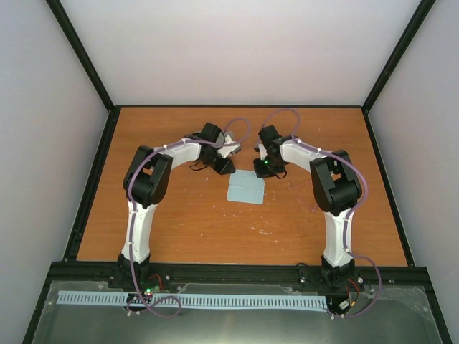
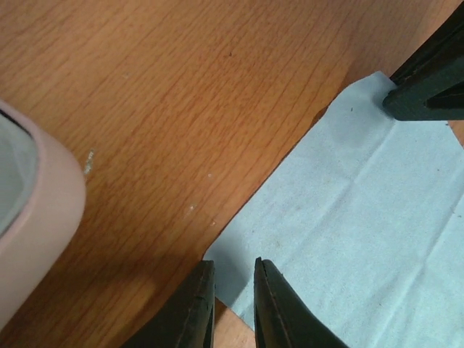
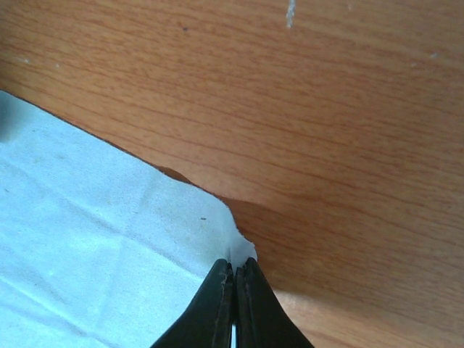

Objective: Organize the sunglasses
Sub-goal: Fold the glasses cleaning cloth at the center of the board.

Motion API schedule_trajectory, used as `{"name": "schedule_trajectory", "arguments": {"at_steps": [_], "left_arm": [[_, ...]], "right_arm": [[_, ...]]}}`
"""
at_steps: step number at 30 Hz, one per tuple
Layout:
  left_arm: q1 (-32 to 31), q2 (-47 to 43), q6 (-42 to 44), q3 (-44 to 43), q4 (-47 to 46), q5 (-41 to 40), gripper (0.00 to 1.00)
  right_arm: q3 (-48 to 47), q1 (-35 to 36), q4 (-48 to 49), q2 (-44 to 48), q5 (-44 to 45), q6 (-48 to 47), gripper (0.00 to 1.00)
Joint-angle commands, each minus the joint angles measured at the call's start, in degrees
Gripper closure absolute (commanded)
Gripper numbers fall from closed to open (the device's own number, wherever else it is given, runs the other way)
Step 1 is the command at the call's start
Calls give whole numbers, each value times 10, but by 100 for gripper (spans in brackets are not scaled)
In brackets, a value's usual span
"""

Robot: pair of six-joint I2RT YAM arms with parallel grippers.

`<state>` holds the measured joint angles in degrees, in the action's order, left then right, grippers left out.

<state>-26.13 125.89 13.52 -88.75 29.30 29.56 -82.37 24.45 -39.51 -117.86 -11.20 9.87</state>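
A light blue cloth (image 1: 245, 188) lies flat on the wooden table between my two grippers. My right gripper (image 3: 236, 267) is shut on the cloth's (image 3: 94, 239) far right corner and pinches it slightly up. My left gripper (image 2: 233, 267) is open by a narrow gap, its tips astride the cloth's (image 2: 362, 210) far left corner. The right gripper's fingers (image 2: 428, 80) show in the left wrist view. A pink case (image 2: 32, 210) lies beyond the left gripper. A faint thin pinkish outline (image 1: 304, 196) right of the cloth looks like the sunglasses.
Both arms reach in over the table's (image 1: 201, 229) far middle: the left gripper (image 1: 224, 166) and the right gripper (image 1: 267, 169). A black frame rail (image 1: 237, 272) runs along the near edge and grey walls enclose the table.
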Motion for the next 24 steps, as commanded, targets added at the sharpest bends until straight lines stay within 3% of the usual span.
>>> {"name": "schedule_trajectory", "arguments": {"at_steps": [1, 7, 24], "left_arm": [[-14, 13, 31, 4, -15, -28, 82], [-21, 23, 33, 4, -7, -23, 99], [-23, -69, 29, 82, -60, -36, 100]], "right_arm": [[-16, -1, -2, -15, -7, -4, 97], [-14, -1, -3, -12, -3, -5, 97], [23, 0, 29, 46, -13, -37, 97]]}}
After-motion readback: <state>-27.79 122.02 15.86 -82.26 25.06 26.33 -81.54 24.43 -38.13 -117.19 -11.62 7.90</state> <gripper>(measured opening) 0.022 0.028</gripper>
